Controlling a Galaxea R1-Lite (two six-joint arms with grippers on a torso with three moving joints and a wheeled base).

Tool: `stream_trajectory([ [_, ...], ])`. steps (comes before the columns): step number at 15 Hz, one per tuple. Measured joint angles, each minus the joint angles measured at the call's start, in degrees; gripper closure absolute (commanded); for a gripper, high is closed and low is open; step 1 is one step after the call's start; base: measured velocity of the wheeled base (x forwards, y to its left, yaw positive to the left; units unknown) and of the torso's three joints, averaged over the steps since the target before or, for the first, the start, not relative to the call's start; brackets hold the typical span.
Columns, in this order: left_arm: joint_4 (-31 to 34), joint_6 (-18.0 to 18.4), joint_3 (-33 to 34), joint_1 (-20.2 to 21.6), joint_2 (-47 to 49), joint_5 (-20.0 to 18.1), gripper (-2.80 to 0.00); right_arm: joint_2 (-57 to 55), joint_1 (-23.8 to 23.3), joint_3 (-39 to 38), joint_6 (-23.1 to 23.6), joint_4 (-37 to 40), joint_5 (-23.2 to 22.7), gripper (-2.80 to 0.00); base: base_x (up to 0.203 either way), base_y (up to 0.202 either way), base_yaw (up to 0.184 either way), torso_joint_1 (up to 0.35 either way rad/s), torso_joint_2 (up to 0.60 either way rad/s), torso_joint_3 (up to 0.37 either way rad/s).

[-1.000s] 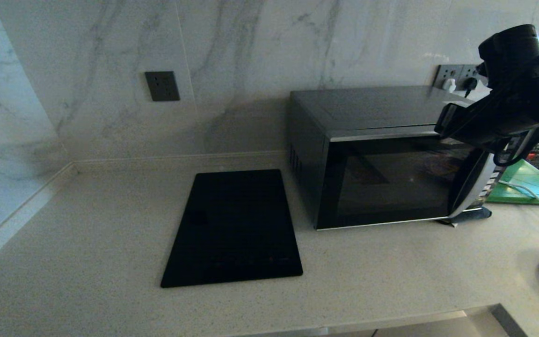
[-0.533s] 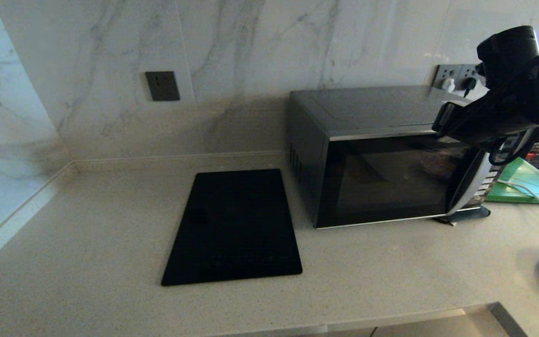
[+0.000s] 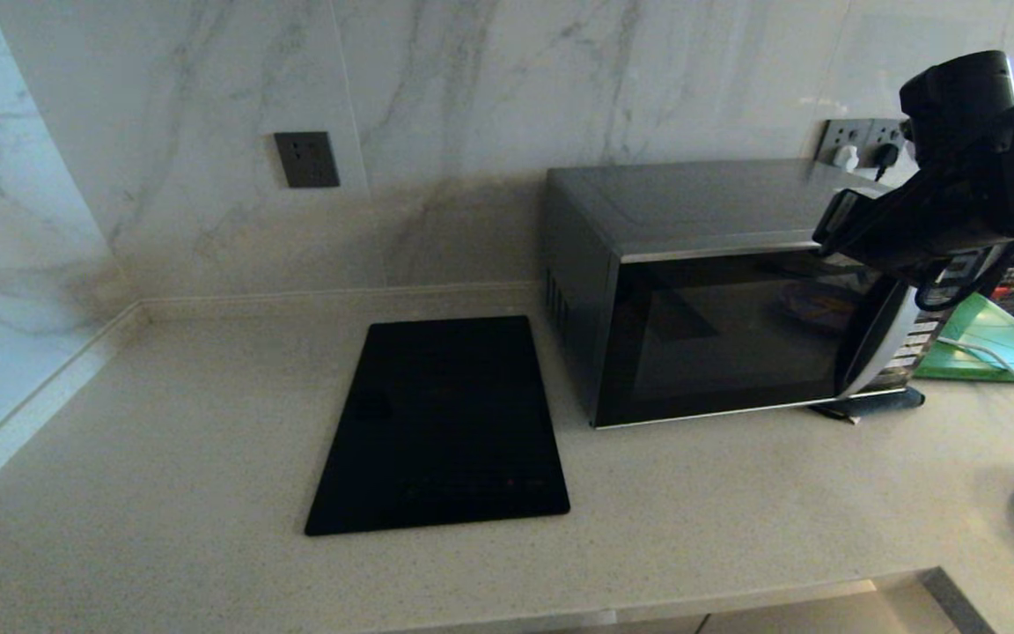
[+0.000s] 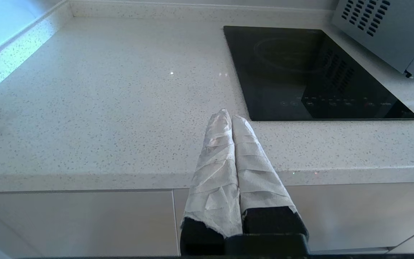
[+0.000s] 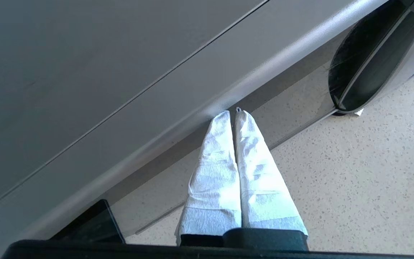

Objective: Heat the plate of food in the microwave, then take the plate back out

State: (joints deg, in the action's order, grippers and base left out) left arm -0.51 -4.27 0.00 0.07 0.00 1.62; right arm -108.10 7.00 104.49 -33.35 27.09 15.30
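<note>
Microwave [image 3: 718, 291] stands door-closed on the worktop [image 3: 208, 423]; the right pincer [image 5: 233, 113], fingers pressed together and empty, touches its door's top edge. Left pincer [image 4: 228, 117], also closed, hangs parked off the worktop's front edge.

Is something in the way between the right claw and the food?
Yes: the microwave's closed black glass door. The plate of food shows only faintly behind it. The right claw, shut, is at the door's top edge. The left claw is parked by the counter's front edge.
</note>
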Motion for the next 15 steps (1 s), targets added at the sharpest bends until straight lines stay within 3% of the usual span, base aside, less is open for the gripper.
stream_trajectory([
  [3,0.0,0.0,0.0,0.0,0.0,0.0,0.0,4.0,0.0,-5.0,1.7,0.0,0.2,0.0,0.0,0.0,0.0,0.0,0.0,0.0],
  [7,0.0,0.0,0.0,0.0,0.0,0.0,0.0,14.0,-0.5,-17.6,6.3,0.4,2.3,0.0,0.0,0.0,0.0,0.0,0.0,0.0],
  [15,0.0,0.0,0.0,0.0,0.0,0.0,0.0,45.5,-11.0,-42.2,24.8,-0.2,6.6,0.0,0.0,0.0,0.0,0.0,0.0,0.0],
])
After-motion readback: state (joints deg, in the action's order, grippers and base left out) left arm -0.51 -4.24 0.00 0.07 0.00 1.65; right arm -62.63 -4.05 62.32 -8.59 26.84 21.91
